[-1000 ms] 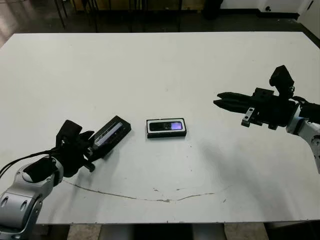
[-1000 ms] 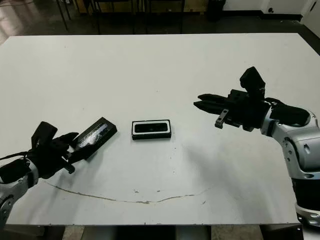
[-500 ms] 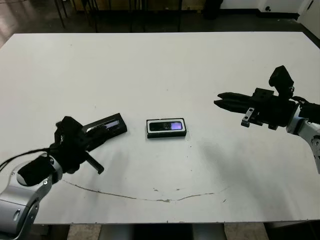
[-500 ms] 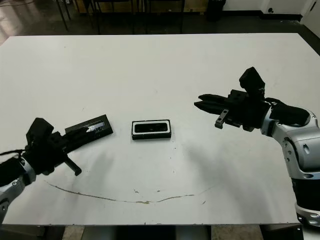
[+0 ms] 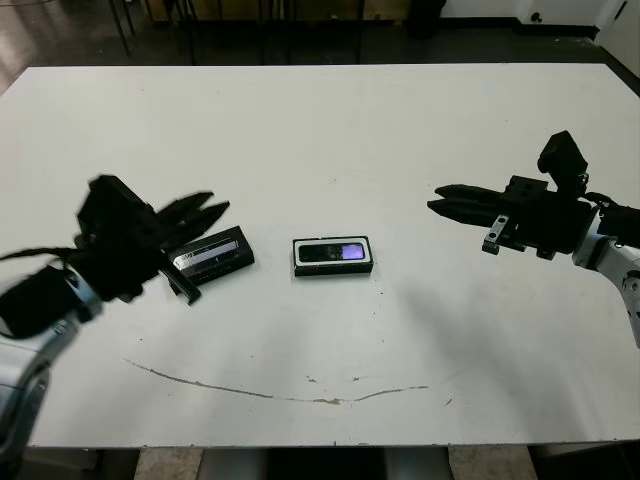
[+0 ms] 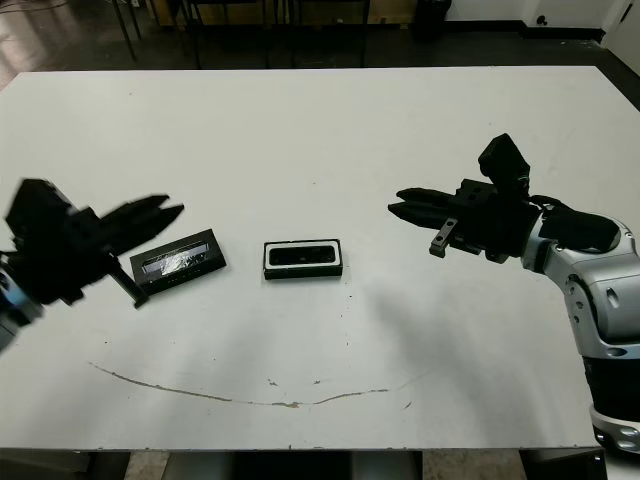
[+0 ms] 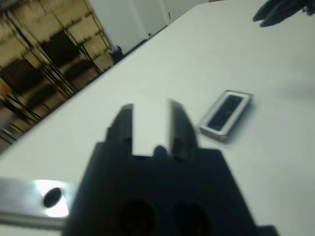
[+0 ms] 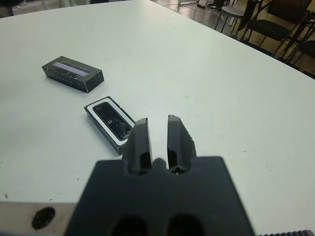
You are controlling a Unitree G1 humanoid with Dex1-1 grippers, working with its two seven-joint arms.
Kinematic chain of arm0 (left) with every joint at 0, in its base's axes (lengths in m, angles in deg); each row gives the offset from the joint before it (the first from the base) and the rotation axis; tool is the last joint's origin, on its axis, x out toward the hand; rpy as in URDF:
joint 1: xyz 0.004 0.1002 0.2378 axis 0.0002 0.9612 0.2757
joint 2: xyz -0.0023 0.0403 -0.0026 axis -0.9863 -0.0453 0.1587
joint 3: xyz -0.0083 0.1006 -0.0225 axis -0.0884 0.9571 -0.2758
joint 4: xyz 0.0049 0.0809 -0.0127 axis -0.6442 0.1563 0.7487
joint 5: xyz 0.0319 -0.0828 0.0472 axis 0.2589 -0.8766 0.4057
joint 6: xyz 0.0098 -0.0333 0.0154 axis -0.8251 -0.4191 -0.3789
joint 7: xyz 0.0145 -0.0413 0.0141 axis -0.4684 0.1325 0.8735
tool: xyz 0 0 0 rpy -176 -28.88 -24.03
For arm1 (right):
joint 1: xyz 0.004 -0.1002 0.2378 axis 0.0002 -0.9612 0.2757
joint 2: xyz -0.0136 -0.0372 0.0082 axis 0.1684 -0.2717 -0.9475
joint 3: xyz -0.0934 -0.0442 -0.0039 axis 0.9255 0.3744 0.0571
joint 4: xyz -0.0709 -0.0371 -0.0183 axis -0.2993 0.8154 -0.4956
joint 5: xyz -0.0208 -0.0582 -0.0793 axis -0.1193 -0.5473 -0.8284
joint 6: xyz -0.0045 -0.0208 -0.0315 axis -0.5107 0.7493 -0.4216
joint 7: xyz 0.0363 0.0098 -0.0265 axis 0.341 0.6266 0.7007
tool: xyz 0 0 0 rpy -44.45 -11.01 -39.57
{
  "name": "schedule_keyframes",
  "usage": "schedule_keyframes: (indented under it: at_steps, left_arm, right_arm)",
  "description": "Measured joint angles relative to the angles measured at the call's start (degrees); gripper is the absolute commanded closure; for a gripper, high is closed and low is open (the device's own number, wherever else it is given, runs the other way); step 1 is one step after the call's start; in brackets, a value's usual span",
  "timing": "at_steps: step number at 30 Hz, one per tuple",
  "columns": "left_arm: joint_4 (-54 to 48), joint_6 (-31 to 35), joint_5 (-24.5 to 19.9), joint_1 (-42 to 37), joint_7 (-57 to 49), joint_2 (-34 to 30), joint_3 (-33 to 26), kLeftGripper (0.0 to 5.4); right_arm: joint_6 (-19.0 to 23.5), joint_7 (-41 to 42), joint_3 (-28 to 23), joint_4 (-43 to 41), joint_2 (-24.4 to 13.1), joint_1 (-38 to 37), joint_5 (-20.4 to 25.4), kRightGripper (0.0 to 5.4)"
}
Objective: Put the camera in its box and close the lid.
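Observation:
The camera (image 5: 334, 252) lies in the white-lined box (image 5: 333, 269) at the table's middle, its purple screen showing. The black lid (image 5: 212, 256) lies flat on the table just left of the box, apart from it. My left gripper (image 5: 215, 206) hovers above and behind the lid, blurred, open and empty; its wrist view shows the box (image 7: 226, 115) beyond the fingers. Far to the right of the box my right gripper (image 5: 435, 200) hangs above the table with a narrow gap between its fingers and nothing in them. Its wrist view shows the box (image 8: 112, 123) and the lid (image 8: 72, 74).
A thin brown line (image 5: 270, 392) runs across the white table (image 5: 320, 140) near its front edge. Dark chairs (image 8: 275, 24) stand on the floor beyond the table.
My left gripper has let go of the lid, which now lies flat left of the box, and has risen away from it. The right arm has not moved.

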State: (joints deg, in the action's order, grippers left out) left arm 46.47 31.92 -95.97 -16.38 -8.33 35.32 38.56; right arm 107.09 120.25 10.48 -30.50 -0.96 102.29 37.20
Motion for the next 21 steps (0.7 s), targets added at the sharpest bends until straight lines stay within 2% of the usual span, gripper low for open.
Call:
schedule_keyframes:
  at_steps: [4, 8, 11, 18, 21]
  left_arm:
    - [11.98, -6.49, 1.18, -5.97, 6.93, -3.54, 1.73, 3.33]
    - [27.49, -14.00, 1.02, -13.41, 19.30, -4.89, 6.61, 2.35]
    - [37.94, -16.73, 1.06, -18.33, 27.69, -4.89, 10.21, 1.65]
    - [50.57, -17.50, 0.61, -23.65, 37.57, -2.89, 13.60, 0.02]
    - [54.64, -16.39, -0.13, -24.74, 40.64, -1.53, 14.40, 0.02]
  right_arm:
    - [-0.18, 0.10, 0.01, 0.16, -0.02, -0.09, -0.06, 5.40]
    - [-0.22, 0.19, 0.02, 0.28, -0.04, -0.12, -0.06, 5.40]
    - [-0.09, 0.14, 0.04, 0.33, -0.05, -0.13, -0.06, 5.40]
    - [-0.19, 0.01, 0.11, 0.49, -0.08, -0.14, -0.77, 5.40]
    - [-0.31, 0.01, 0.11, 0.53, -0.08, -0.14, -1.01, 5.40]
